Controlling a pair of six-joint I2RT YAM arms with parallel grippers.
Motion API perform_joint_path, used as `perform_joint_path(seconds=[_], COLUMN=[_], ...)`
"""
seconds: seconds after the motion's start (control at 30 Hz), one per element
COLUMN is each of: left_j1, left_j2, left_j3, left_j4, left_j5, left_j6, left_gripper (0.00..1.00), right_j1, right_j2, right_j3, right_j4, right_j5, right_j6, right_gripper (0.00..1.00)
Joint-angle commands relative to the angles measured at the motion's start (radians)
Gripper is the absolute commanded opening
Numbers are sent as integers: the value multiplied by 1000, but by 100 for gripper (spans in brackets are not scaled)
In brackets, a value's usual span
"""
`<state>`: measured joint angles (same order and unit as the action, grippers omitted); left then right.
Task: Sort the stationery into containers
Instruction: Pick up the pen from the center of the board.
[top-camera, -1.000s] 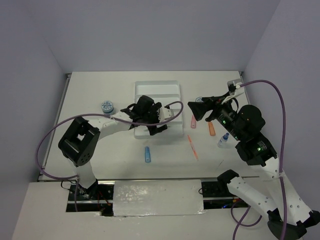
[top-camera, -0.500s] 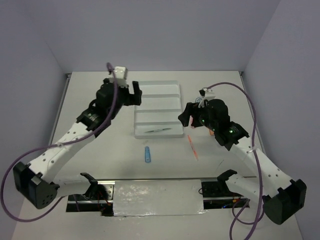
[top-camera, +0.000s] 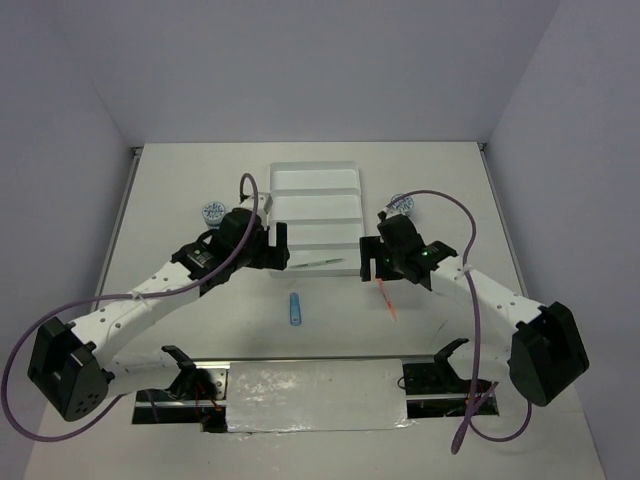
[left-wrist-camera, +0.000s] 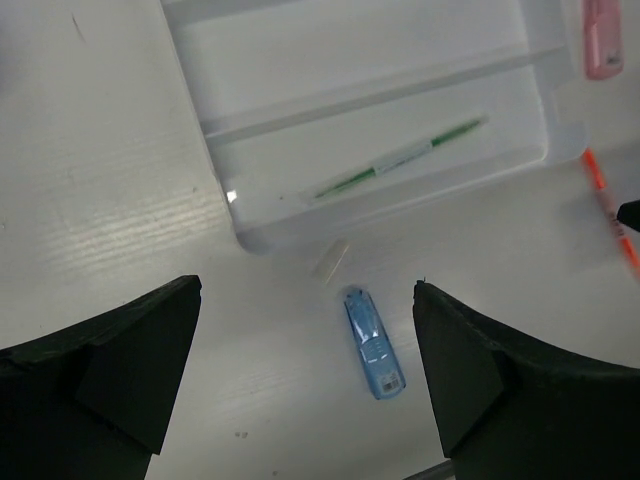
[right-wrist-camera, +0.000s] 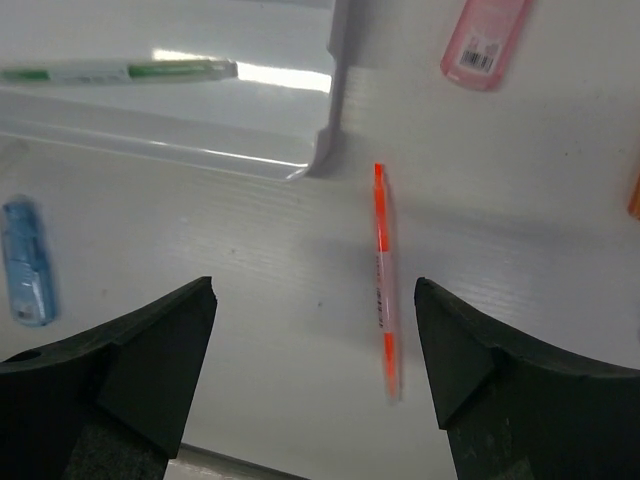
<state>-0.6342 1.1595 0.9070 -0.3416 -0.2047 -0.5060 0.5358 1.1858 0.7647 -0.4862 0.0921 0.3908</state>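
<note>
Both arms had swung in since half a second earlier. The left gripper came from the far left corner of the tray to its near left corner, and the right gripper dropped toward the orange pen. The green pen had not moved and lay lengthwise in the compartment nearest the robot.

Each gripper had its fingers spread wide and held nothing. The right one hung over the orange pen, which lay on the table just outside the tray's near right corner, between the fingers and closer to one of them — most likely lined up for a pick. The left one faced down at the blue stick, which lay just off the tray's near wall and was probably its own target. A small pale scrap lay between that stick and the wall.

By count, there was one tray with four compartments and one pen already sorted. One orange pen, one blue stick and one pink stick were loose on the table. An orange sliver at the frame edge was probably the orange stick. Two tubs stood apart, the left tub and the right tub, one on either side of the tray. No tube was visible.
</note>
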Motion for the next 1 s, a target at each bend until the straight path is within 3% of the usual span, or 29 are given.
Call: perform_joint_path(seconds=[0.0, 0.27, 0.57, 0.67, 0.77, 0.97], left_j1=[-22, -74, -111, -122, -131, -153], left_j2=[15, 37, 28, 17, -1, -20], left_j3=[-14, 10, 23, 27, 27, 16], left_j4=[16, 1, -13, -11, -14, -16], left_j5=[17, -5, -22, -22, -33, -56], left_j6=[-25, 3, 21, 24, 26, 24], left_gripper=[99, 99, 99, 99, 99, 99], right_j1=[18, 15, 12, 10, 9, 12], right_j2=[57, 169, 239, 285, 317, 376], right_j3=[1, -16, -28, -27, -30, -22], right_j4=[-34, -37, -63, -72, -77, -97], right_j5=[37, 5, -25, -74, -87, -71], right_j6=[17, 20, 40, 39, 52, 78], right_gripper=[85, 67, 59, 51, 37, 22])
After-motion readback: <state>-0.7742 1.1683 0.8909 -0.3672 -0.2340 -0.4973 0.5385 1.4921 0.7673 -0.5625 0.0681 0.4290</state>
